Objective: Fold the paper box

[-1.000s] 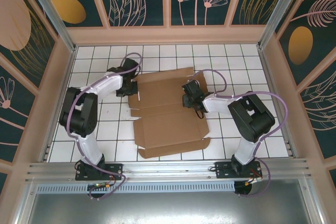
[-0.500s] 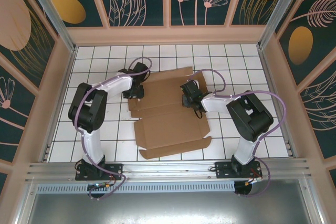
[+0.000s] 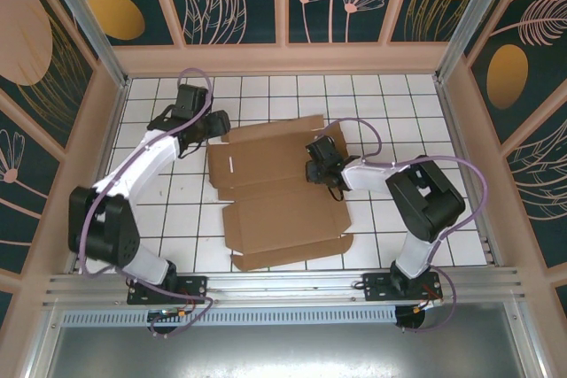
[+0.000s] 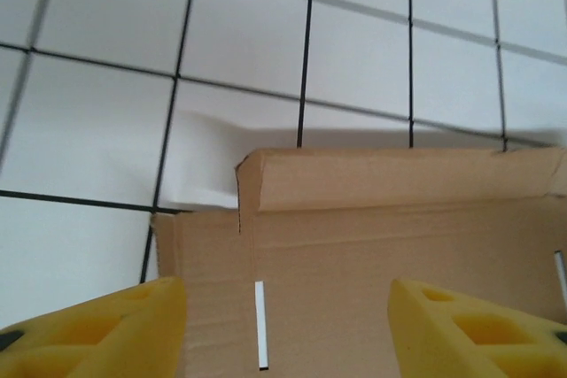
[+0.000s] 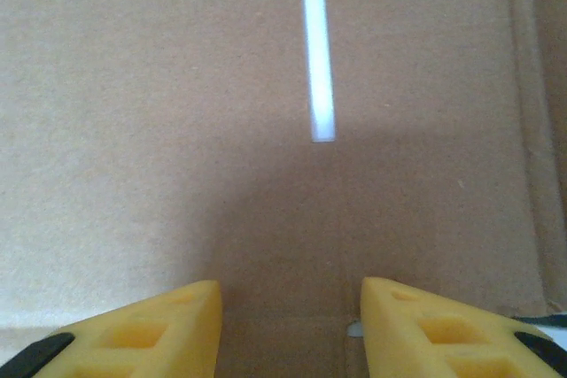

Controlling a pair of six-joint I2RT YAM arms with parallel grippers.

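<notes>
The paper box [image 3: 275, 194] lies flat and unfolded on the white tiled table, a brown cardboard sheet with flaps and slits. My left gripper [image 3: 215, 124] hovers at its far left corner, open, with nothing between the yellow fingers [image 4: 97, 329]. In the left wrist view the paper box [image 4: 399, 236] shows a white slit [image 4: 260, 325] and a slightly raised far flap [image 4: 354, 179]. My right gripper [image 3: 315, 164] is low over the sheet's right part, open. In the right wrist view its fingertips [image 5: 416, 325] sit close to the cardboard [image 5: 177, 130], short of a slit [image 5: 317, 50].
Pink walls with patterned panels enclose the tiled table [image 3: 159, 210] on three sides. A metal rail [image 3: 283, 285] runs along the near edge by the arm bases. Bare tiles lie left, right and behind the sheet.
My left gripper has opened and pulled back from the sheet's left edge toward the far left, its elbow swinging out and down. The left flap now lies flat. The right arm barely moved.
</notes>
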